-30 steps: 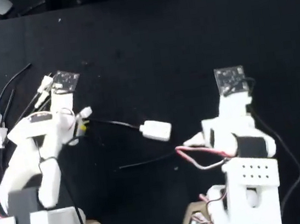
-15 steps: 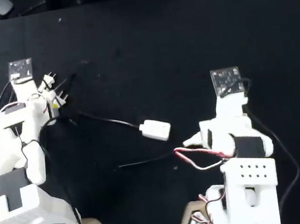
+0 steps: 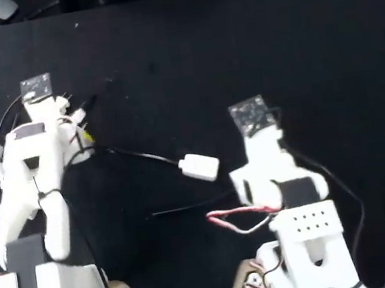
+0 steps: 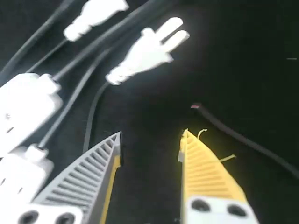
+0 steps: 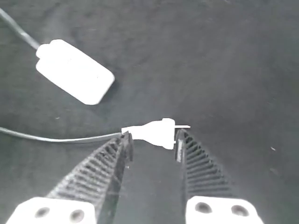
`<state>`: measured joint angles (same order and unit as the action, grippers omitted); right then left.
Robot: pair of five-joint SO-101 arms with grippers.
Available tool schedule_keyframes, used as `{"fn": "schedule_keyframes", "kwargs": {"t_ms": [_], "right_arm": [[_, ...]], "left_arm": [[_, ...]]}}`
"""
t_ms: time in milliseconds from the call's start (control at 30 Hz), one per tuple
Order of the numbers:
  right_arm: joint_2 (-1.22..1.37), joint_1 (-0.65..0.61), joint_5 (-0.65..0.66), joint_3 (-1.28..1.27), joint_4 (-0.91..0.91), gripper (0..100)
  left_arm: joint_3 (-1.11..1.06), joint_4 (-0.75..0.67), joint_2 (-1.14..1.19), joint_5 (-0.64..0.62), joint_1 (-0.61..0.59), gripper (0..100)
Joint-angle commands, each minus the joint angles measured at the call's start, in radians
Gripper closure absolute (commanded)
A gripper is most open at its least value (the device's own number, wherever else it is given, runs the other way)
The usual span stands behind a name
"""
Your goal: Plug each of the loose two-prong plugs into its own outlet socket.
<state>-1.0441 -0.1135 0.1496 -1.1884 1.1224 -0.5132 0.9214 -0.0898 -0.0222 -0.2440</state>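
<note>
**Item: two-prong plug (image 5: pixel 156 132), white.** It lies flat on the black table (image 5: pixel 233 56), below the fingertips of the right gripper (image 5: pixel 153 136).
- Long axis: it runs straight across the gap from one finger to the other, prongs toward one tip and cable (image 5: pixel 60 138) trailing past the other.
- Judgement: going down and closing at this angle would pinch the plug end to end, not across its flat sides.

**Right gripper:** spread about a plug's length, holding nothing. Whether the tips touch the plug cannot be told.

**Outlet socket (image 5: pixel 74 78):** a white block, apart from the plug and beyond the cable side.

**Left gripper (image 4: pixel 150 135):** partly open and holding nothing. A second plug (image 4: pixel 145 49) lies ahead of it, well clear.

**Change:** the right arm (image 3: pixel 276 175) has swung toward the table's middle. The left arm (image 3: pixel 30 179) has swung out to the left-hand cluster of leads.
</note>
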Motion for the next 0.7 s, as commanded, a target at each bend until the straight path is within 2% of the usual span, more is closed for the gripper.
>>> {"fn": "schedule_keyframes", "kwargs": {"t_ms": [0,200,333,467,667], "right_arm": [[0.104,-0.046,-0.058,0.031,-0.032,85.0],[0.44,-0.014,-0.238,0.156,-0.064,82.5],[0.665,0.014,-0.384,0.321,0.046,78.7],[0.872,0.035,-0.408,0.423,0.081,80.2],[1.087,0.037,-0.512,0.573,0.083,84.2]], "left_arm": [[-0.076,-0.04,-0.115,-0.101,0.093,80],[-0.275,-0.224,-0.137,-0.232,0.111,80],[-0.263,-0.238,-0.137,-0.232,0.105,80],[-0.263,-0.242,-0.137,-0.233,0.11,80],[-0.26,-0.242,-0.137,-0.232,0.105,80]]}}
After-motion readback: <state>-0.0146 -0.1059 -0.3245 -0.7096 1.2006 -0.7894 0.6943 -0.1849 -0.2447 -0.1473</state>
